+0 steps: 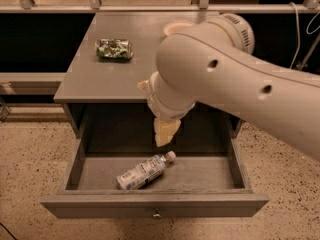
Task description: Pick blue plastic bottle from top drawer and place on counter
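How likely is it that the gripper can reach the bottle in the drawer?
Likely yes: the gripper hangs just above the blue plastic bottle, which lies uncovered in the open top drawer.

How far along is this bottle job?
Done: the top drawer stands open. In hand: the tool hangs just above the cap end of the blue plastic bottle, which lies on its side in the drawer. Left: grasp it, lift it, set it on the counter.

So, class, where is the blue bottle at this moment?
In the camera view, the bottle lies on its side in the open drawer, left of centre, with the jaws hanging just above its cap.
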